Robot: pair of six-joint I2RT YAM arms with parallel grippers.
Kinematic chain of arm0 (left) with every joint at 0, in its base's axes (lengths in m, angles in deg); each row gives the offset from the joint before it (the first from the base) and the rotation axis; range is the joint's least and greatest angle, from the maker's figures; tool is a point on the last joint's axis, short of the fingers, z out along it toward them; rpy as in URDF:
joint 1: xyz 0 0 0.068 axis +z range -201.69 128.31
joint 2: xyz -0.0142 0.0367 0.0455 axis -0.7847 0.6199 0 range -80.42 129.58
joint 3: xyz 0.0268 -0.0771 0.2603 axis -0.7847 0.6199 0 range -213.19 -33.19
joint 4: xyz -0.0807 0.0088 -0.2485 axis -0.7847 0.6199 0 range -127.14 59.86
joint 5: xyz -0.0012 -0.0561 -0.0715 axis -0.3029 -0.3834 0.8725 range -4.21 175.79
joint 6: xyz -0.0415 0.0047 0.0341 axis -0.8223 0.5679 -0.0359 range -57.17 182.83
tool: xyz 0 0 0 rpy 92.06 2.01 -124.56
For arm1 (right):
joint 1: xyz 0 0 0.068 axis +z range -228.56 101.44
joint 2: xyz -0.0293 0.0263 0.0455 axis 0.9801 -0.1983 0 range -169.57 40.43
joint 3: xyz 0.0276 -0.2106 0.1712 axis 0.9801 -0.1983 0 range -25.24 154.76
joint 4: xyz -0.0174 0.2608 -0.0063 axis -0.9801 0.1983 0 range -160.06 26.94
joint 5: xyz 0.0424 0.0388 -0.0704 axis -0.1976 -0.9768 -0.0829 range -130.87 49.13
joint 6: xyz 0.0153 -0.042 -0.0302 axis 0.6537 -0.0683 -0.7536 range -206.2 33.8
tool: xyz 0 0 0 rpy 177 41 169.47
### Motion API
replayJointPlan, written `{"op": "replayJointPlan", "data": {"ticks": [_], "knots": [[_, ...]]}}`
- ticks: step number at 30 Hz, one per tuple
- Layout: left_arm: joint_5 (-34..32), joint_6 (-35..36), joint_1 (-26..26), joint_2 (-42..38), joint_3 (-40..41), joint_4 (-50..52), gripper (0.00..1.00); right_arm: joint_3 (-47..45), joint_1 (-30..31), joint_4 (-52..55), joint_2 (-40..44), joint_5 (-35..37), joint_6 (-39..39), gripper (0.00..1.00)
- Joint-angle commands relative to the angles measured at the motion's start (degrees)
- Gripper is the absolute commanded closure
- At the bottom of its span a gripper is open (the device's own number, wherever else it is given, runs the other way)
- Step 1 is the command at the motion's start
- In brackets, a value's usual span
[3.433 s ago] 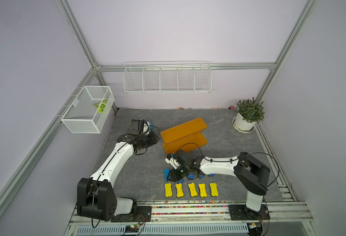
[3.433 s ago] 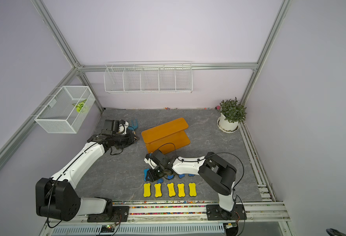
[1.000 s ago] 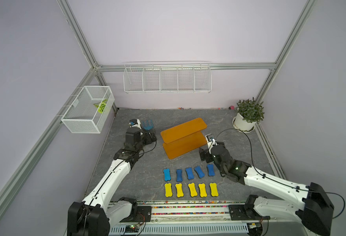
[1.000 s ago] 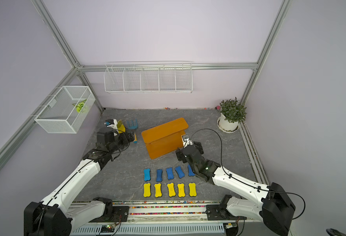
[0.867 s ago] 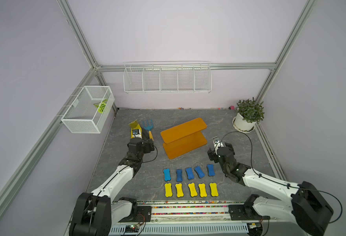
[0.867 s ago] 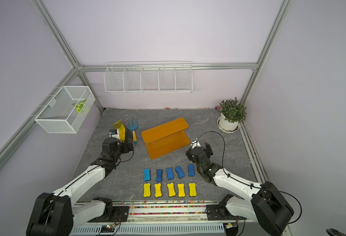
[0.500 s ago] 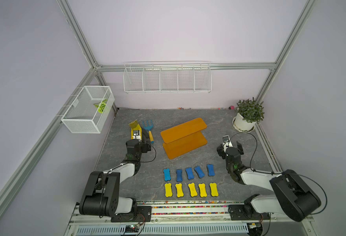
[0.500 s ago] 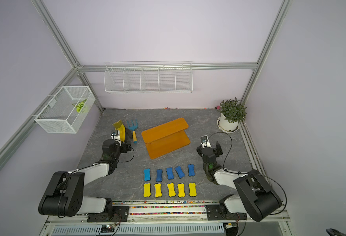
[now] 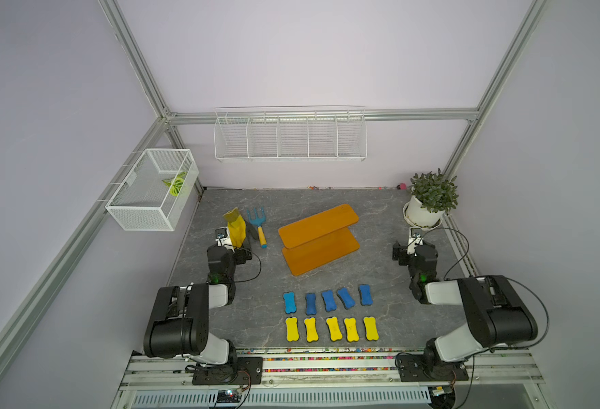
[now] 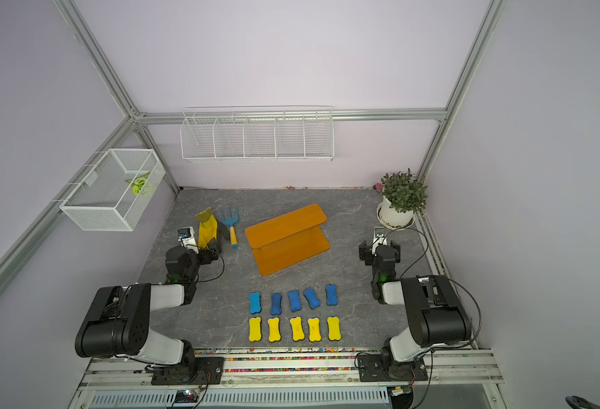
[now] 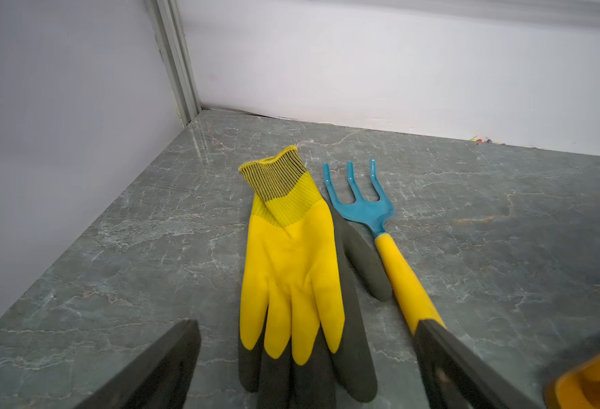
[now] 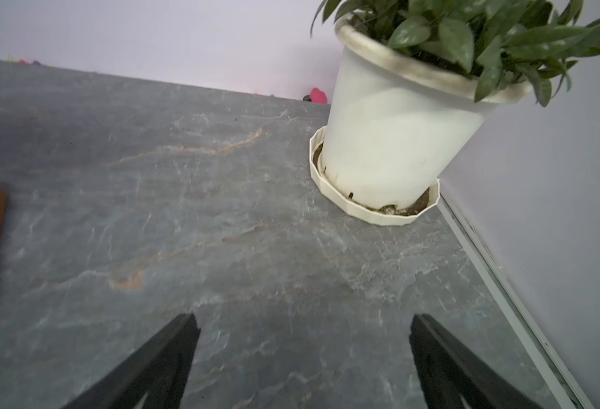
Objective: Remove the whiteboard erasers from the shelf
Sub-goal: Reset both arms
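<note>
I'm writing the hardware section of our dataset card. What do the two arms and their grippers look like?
Both the left arm and right arm have white links between bulky black joint housings, with thin black cables looping beside them and a small green light near each wrist. The left gripper and right gripper have flat, tapering black fingers.

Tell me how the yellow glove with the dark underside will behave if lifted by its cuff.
Probably floppy: the yellow knit glove with dark coated underside lies flat and thin on the grey marbled tabletop, so its fingers would likely dangle. Likely light, being thin fabric. Its matte coating would probably drag rather than slide, perhaps nudging the blue-pronged, yellow-handled rake alongside.
</note>
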Motion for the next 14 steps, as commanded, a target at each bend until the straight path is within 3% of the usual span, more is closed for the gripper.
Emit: {"op": "replayJointPlan", "data": {"ticks": [1, 11, 14], "knots": [[1.2, -0.8, 0.4, 0.3, -0.5, -1.3, 0.00, -0.1, -1.1, 2.7, 0.3, -7.2, 3.4, 0.01], [1.2, -0.7, 0.4, 0.4, -0.4, -1.2, 0.01, 1.7, 0.2, 8.1, 1.4, -5.5, 2.2, 0.01], [1.1, -0.7, 0.4, 0.3, -0.4, -1.4, 0.02, 0.5, 0.3, 5.4, 1.3, -5.6, 1.8, 0.01]]}}
